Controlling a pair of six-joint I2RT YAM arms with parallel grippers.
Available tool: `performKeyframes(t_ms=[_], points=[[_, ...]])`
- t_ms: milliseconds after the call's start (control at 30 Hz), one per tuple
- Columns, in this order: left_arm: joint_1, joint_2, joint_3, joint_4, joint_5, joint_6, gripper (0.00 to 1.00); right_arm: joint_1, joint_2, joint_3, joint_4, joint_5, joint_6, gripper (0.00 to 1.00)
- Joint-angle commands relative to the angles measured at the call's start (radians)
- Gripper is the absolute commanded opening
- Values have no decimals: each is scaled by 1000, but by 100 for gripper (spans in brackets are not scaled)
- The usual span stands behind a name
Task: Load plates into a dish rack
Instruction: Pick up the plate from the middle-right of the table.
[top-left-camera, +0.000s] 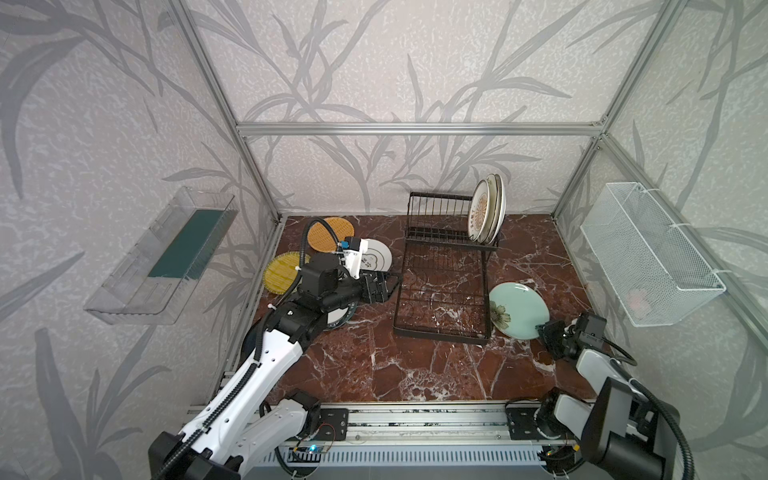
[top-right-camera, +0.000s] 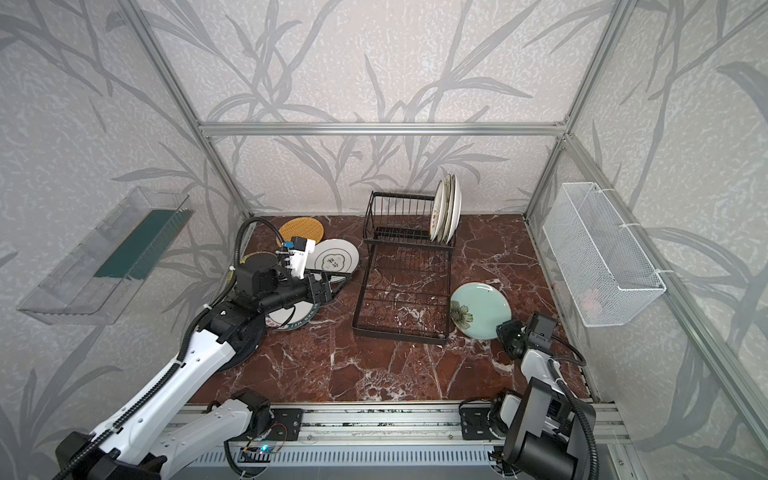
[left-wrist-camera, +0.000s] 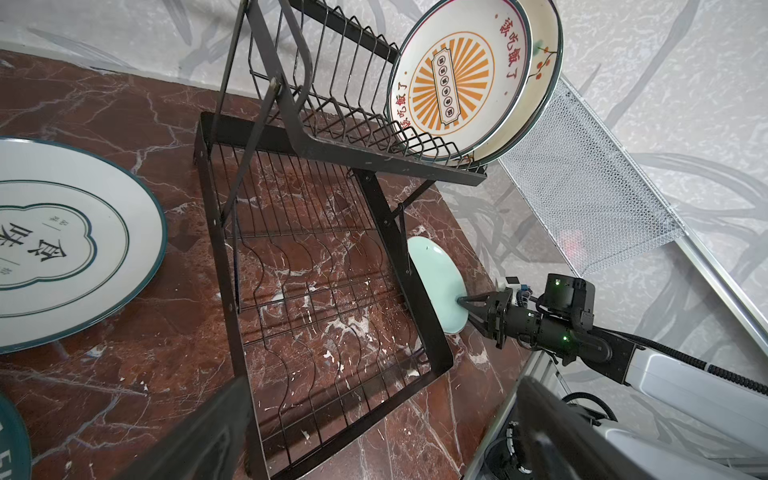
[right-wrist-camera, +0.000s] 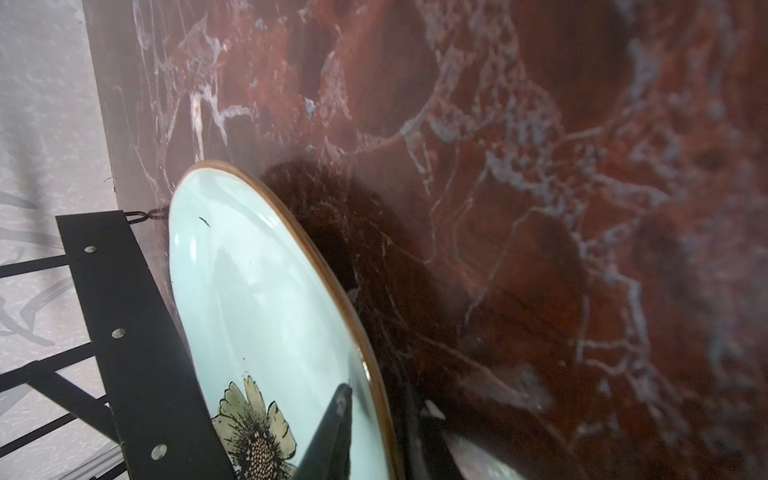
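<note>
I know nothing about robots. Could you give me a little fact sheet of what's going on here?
Rack: black dish rack on a red marble table
Already racked: three plates upright at one end
Right gripper: pinching the rim of the teal plate, tilted up beside the rack
Left gripper: open, empty, by the rack's other side
Waiting flat: orange woven plate, yellow woven plate, white emblem plate

Robot test cell dressed as a kitchen. Evidence: an aluminium frame (top-left-camera: 415, 129) clad in leaf-print wall panels (top-left-camera: 374, 62); a left arm (top-left-camera: 270, 361) and a right arm (top-left-camera: 596, 365) mounted on a rail (top-left-camera: 415, 419) along a marble-look tabletop (top-left-camera: 415, 365); a rack (top-left-camera: 451, 246) and plates (top-left-camera: 478, 212) as kitchenware.
</note>
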Motion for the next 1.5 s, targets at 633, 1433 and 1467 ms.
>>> performKeyframes(t_ms=[633, 1433, 1467], points=[[6, -22, -17, 44, -32, 5, 99, 0, 69, 40, -15, 30, 39, 0], [-25, -20, -56, 152, -148, -12, 99, -31, -106, 142, 105, -68, 165, 0], [-33, -19, -58, 163, -150, -4, 99, -32, -126, 157, 62, -59, 160, 0]])
